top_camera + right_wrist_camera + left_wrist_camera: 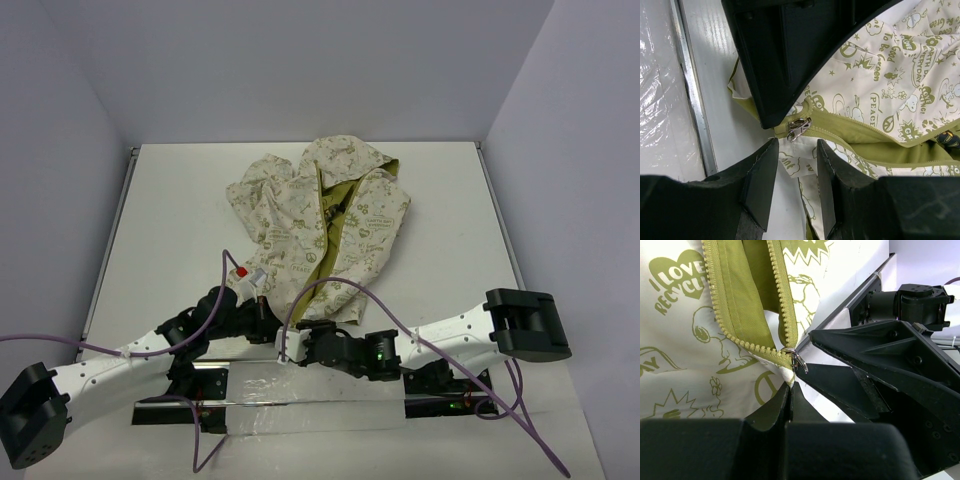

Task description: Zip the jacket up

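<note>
Top external: the jacket (320, 215) is lying unzipped on the table (170, 220). The left fingers (770, 410) are pinched shut on its hem by the zipper slider (799, 128), and the right fingers (760, 175) are apart just below it, gripping nothing.

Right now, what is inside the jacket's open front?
A black-and-yellow object and olive lining show inside the jacket, bordered by unjoined zipper teeth that meet at the slider near the hem. Anything beneath the lining is covered.
</note>
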Motion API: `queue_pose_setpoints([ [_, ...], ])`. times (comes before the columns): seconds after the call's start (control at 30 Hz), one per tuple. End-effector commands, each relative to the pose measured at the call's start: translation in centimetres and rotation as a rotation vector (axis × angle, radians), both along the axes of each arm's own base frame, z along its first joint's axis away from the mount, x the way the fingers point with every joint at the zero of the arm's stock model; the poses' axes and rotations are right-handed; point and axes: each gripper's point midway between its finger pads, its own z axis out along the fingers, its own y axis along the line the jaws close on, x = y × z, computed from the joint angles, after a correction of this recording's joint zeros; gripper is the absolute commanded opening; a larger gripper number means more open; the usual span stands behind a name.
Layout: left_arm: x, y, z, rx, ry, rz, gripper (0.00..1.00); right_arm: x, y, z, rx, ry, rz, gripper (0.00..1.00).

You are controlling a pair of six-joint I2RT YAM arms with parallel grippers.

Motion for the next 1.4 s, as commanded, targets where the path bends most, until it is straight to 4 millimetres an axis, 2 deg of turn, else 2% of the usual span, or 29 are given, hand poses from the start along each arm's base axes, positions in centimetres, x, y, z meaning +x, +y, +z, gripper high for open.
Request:
queue_pose_setpoints([
  [0.0, -0.4, -0.4, 0.6, -0.026, -0.016, -0.034, 0.00, 0.5, 1.7, 2.7, 0.090, -0.015, -0.006, 0.43],
  [0.53, -0.5, -0.4, 0.6, -0.031, -0.014, -0.035, 0.00, 1.1, 2.2, 2.6, 0.087, -0.033, -0.026, 0.43],
  [0.87, -0.6, -0.4, 0.6, -0.033, -0.013, -0.037, 0.00, 1.3, 1.7, 3.2, 0.111, -0.043, -0.045, 0.27],
  [1.13, -0.5, -0.4, 0.6, -0.033, -0.012, -0.035, 0.00, 1.4, 1.7, 2.9, 0.101, -0.045, -0.047, 0.25],
  [1.27, -0.6, -0.4, 0.6, -0.032, -0.011, -0.036, 0.00, 1.5, 1.8, 2.9, 0.098, -0.052, -0.051, 0.17],
  [1.37, -0.6, -0.3, 0.5, -0.032, -0.010, -0.034, 0.00, 2.0, 1.5, 3.2, 0.099, -0.073, -0.082, 0.00],
])
